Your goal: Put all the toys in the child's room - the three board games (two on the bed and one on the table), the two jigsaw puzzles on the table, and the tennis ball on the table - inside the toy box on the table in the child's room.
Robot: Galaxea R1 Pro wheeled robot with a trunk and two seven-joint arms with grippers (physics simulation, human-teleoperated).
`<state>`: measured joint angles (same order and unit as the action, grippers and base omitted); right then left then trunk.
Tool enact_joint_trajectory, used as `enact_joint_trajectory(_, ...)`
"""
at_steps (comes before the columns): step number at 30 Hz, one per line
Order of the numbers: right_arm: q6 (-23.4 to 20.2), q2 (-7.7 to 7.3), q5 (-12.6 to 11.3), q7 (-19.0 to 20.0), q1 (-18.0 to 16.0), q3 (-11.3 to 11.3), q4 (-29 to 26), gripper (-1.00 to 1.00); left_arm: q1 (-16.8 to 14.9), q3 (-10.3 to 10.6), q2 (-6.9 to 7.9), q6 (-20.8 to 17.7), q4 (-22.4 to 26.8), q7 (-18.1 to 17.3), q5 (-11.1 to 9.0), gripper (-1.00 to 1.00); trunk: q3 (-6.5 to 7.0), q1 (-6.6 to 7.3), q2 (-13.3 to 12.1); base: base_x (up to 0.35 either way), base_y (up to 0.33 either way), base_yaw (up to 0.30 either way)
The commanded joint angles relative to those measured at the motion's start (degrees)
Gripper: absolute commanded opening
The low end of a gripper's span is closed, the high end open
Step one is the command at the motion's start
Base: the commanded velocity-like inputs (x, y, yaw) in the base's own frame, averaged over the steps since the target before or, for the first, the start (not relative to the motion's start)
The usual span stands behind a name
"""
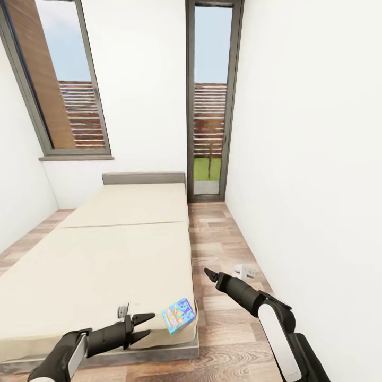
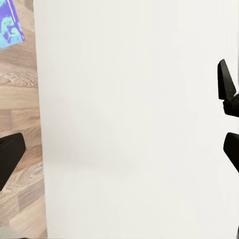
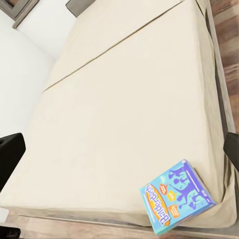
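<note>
One board game (image 1: 179, 314), a small blue printed box, lies flat on the near right corner of the bed (image 1: 106, 254), slightly over the edge. The right wrist view has it low on the cream mattress (image 3: 124, 109), as the blue box (image 3: 179, 196). My left gripper (image 1: 144, 324) is open just left of the box, over the mattress edge. My right gripper (image 1: 208, 274) hangs open over the floor, right of the bed and above the box. In the left wrist view a corner of the game (image 2: 10, 25) shows beside the wood floor. The toy box, table and other toys are out of view.
A wood plank floor strip (image 1: 217, 239) runs between the bed and the white right wall (image 1: 307, 159). The small white piece seen near that wall is part of my right arm. A glass door (image 1: 209, 106) and a window (image 1: 58, 79) are at the far end.
</note>
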<state>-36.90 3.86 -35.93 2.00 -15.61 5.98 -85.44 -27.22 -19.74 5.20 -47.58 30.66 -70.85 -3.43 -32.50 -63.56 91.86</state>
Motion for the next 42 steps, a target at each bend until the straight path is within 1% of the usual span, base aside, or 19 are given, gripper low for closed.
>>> enact_joint_trajectory(1,-0.3,0.03,0.1,0.2,0.0,0.0,0.0,1.00,-0.1,0.0,0.69,-0.5,0.0,-1.0,-0.1,1.00,-0.24,-0.22,0.4,0.000,0.000,0.000)
enact_joint_trajectory(4,-0.3,0.07,0.2,0.2,0.0,0.0,-0.1,1.00,-0.1,0.0,1.92,-0.6,0.0,-3.3,-0.1,1.00,-0.78,-0.88,1.6,0.000,0.000,0.000)
enact_joint_trajectory(9,-0.4,0.09,0.2,0.2,0.0,0.0,-0.1,1.00,-0.1,0.0,2.39,-0.6,0.0,-4.5,-0.1,1.00,-1.68,-1.98,3.7,0.000,0.000,0.000)
enact_joint_trajectory(22,-0.8,-0.24,0.2,0.2,0.0,-0.6,-0.5,1.00,-0.1,0.0,2.04,-0.3,0.1,-4.7,-0.1,1.00,-4.01,-4.83,8.9,0.000,0.000,0.000)
enact_joint_trajectory(28,-0.9,-0.28,0.3,0.1,0.0,-0.7,-0.6,1.00,-0.7,0.0,1.34,-0.2,0.2,-4.2,-0.1,1.00,-5.09,-6.15,11.3,0.000,0.000,0.000)
enact_joint_trajectory(32,-0.9,-0.29,0.3,0.1,0.0,-0.7,-0.6,1.00,-0.9,0.0,1.13,-0.2,0.2,-4.2,-0.1,1.00,-5.81,-7.03,12.9,0.000,0.000,0.000)
enact_joint_trajectory(42,-0.4,-0.28,0.3,0.1,0.2,-0.7,-0.7,1.00,-1.0,0.1,1.23,-0.1,0.0,-4.2,-0.1,1.00,-7.60,-9.23,16.9,0.000,0.000,0.000)
